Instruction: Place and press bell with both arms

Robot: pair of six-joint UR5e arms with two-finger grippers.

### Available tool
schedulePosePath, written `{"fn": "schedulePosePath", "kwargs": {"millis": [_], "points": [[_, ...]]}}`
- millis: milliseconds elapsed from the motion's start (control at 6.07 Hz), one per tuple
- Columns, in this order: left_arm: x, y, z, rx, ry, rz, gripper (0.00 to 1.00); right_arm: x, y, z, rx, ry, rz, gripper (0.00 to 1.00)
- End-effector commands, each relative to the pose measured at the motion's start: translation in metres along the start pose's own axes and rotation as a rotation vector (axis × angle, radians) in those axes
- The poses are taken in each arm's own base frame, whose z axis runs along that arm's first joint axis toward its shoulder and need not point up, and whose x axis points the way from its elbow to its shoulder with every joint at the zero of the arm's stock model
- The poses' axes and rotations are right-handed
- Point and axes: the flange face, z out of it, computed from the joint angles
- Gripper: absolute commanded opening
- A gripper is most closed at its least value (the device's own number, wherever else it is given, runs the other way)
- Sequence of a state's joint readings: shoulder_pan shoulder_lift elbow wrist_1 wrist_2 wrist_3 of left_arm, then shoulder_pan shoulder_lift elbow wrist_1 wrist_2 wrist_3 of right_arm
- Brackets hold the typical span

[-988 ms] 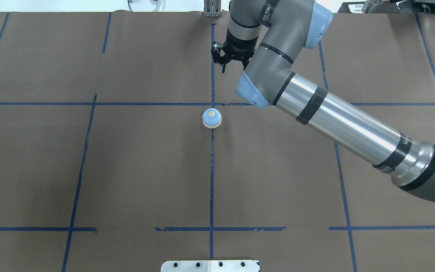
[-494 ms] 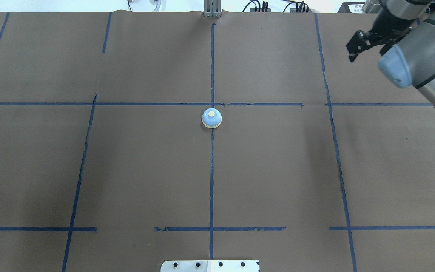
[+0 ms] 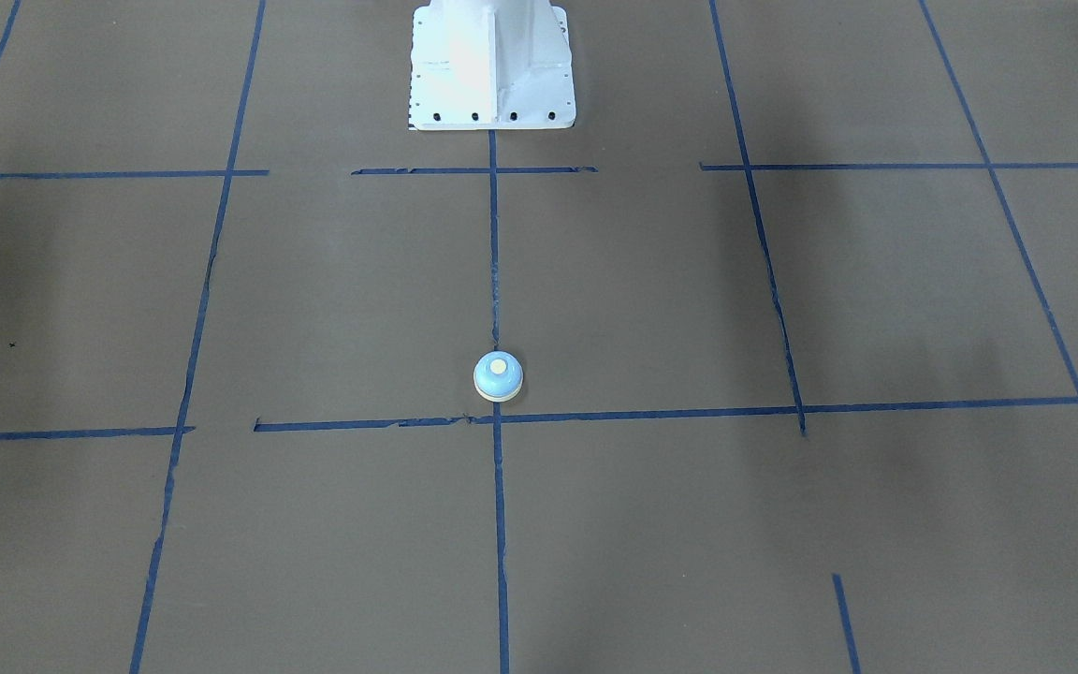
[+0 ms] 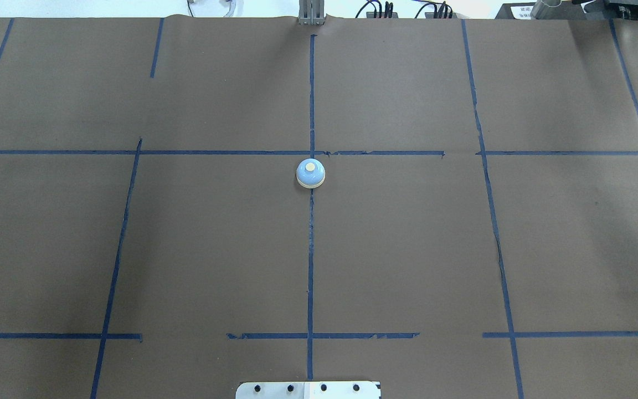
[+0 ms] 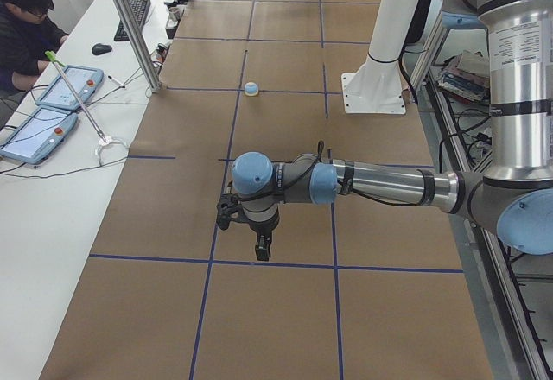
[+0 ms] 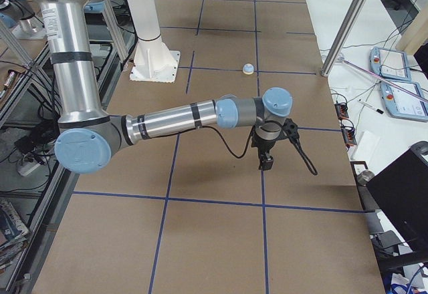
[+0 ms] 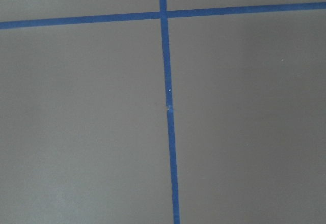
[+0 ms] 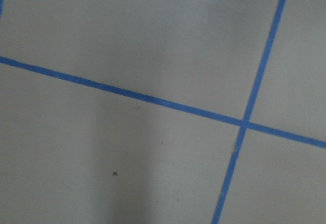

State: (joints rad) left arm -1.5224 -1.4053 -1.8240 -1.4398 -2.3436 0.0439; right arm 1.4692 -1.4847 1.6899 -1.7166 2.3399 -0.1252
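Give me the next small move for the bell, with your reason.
Probably swing the left gripper toward the bell, aiming above its cream button. The bell stands upright by the tape cross, nothing touching it, and the right gripper too hangs far off.

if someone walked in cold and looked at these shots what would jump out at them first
The small light-blue bell stands alone mid-table on the centre line of the blue tape grid, just on the robot's side of a crossing. In the side views the left arm and the right arm reach out low over the brown table, each well away from the bell.
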Motion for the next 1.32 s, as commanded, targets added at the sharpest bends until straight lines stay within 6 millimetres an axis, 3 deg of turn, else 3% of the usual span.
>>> {"fn": "schedulePosePath", "kwargs": {"millis": [0,1153], "points": [[-0.003,0.014,0.0,-0.001,-0.006,-0.003,1.0,0.041,0.053,0.013,-0.027,-0.005,0.082,1.0],[-0.004,0.017,0.001,-0.003,-0.004,-0.003,1.0,0.038,0.068,0.014,-0.029,-0.009,0.086,1.0]]}}
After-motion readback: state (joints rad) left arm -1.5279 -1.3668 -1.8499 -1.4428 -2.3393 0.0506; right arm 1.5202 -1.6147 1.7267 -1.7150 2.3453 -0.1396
